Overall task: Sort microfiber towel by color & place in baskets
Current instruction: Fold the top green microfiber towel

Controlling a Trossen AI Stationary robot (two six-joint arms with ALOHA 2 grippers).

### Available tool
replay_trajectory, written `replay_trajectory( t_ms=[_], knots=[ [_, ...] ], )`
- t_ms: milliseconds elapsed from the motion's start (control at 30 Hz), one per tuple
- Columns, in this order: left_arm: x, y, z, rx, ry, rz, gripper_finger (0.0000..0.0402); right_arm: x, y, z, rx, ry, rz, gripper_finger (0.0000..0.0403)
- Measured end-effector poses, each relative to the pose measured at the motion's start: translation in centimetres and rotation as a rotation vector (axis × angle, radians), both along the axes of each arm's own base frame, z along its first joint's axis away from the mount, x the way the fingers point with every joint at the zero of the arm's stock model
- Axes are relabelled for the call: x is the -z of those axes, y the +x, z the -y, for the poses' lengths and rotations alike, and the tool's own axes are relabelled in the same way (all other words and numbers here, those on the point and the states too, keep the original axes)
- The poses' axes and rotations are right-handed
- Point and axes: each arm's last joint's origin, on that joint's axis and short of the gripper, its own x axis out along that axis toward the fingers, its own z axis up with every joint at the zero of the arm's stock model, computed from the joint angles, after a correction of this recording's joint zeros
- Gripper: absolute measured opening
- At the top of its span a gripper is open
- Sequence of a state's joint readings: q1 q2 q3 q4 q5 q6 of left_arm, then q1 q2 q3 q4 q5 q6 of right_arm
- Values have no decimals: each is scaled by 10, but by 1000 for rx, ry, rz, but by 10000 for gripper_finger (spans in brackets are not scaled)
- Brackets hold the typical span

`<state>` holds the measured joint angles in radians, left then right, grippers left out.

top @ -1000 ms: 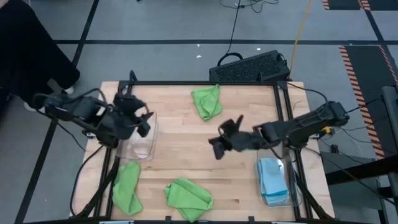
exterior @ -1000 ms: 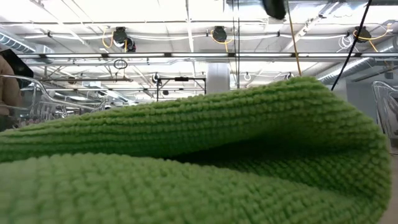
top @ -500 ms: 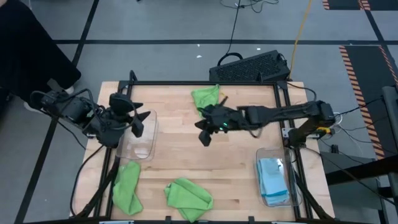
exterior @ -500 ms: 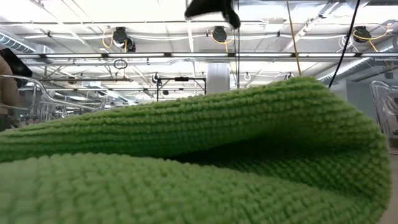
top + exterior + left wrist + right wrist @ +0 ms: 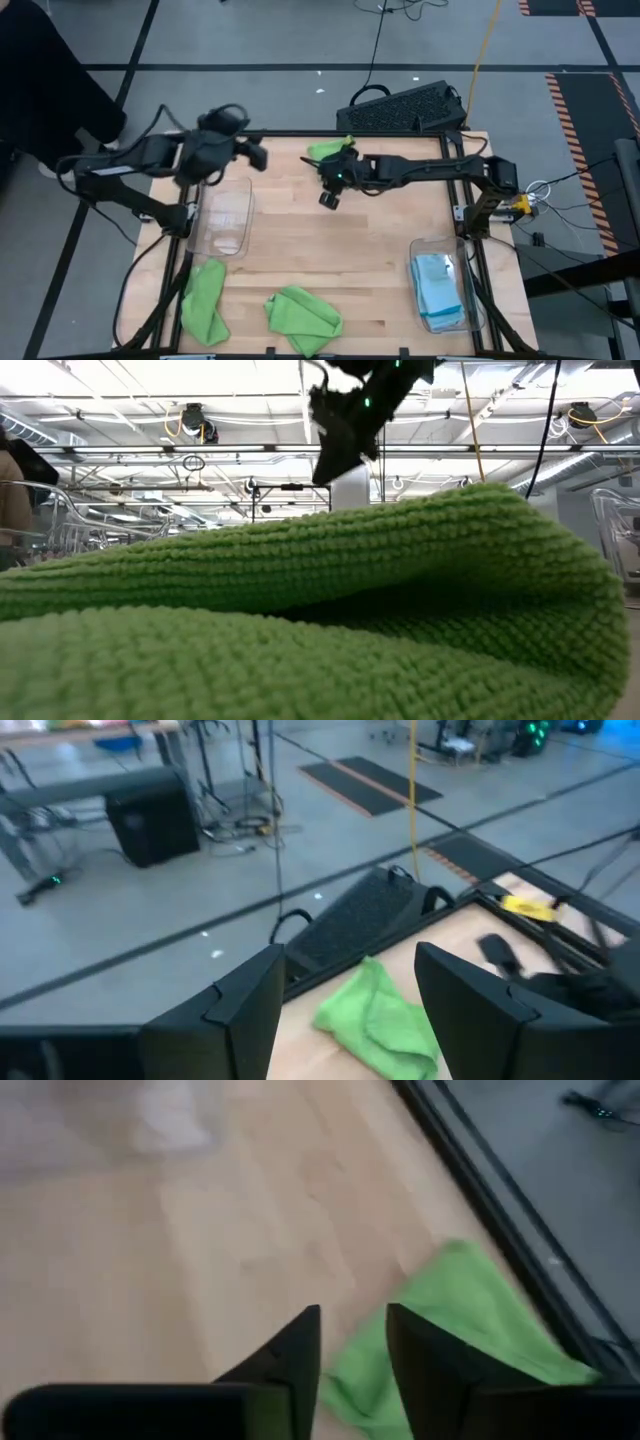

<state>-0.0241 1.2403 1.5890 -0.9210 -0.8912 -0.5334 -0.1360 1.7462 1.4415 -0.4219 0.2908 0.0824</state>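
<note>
Your right gripper [image 5: 329, 196] has swung across to the green towel [image 5: 331, 150] at the worktop's far edge, fingers slightly parted; your left gripper [image 5: 256, 155] hangs open nearby. No readable writing.

centre boards [image 5: 330, 250] bare | right arm [image 5: 420, 170] spans far edge | green towel [image 5: 300, 315] near edge

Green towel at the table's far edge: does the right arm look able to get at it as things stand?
Probably yes. The right gripper hangs beside the green towel, fingers slightly parted, and nothing lies between them. The left gripper waits off to the other side.
</note>
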Motion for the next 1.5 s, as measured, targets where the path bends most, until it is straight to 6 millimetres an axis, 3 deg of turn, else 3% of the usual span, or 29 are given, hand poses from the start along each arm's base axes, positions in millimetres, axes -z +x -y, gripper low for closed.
replay_trajectory(
  t_ms=[167, 300, 500, 600, 800, 933, 1033, 1267, 1500],
  knots=[
    [11, 29, -25, 24, 11, -83, 228, 25, -9, 18, 115, 41, -20, 146],
    [18, 45, -46, 18, 65, -157, 228, 45, -17, 19, 229, 131, 18, 154],
    [32, 60, -65, 316, -29, -227, 228, 63, -19, 11, 322, 228, 153, 154],
    [40, 66, -69, 376, -1, -321, 228, 66, -19, 8, 362, 278, 201, 151],
    [53, 66, -79, 437, 50, -527, 228, 69, -24, 17, 458, 386, 177, 133],
    [55, 61, -89, 444, 71, -604, 228, 85, -29, 28, 587, 460, 49, 128],
    [56, 58, -100, 444, 87, -640, 228, 89, -17, 34, 584, 530, 47, 128],
    [57, 46, -125, 484, 38, -608, 228, 95, 18, 51, 667, 531, 61, 128],
    [58, 40, -134, 524, -39, -542, 228, 106, 12, 60, 736, 561, -61, 128]
  ],
)
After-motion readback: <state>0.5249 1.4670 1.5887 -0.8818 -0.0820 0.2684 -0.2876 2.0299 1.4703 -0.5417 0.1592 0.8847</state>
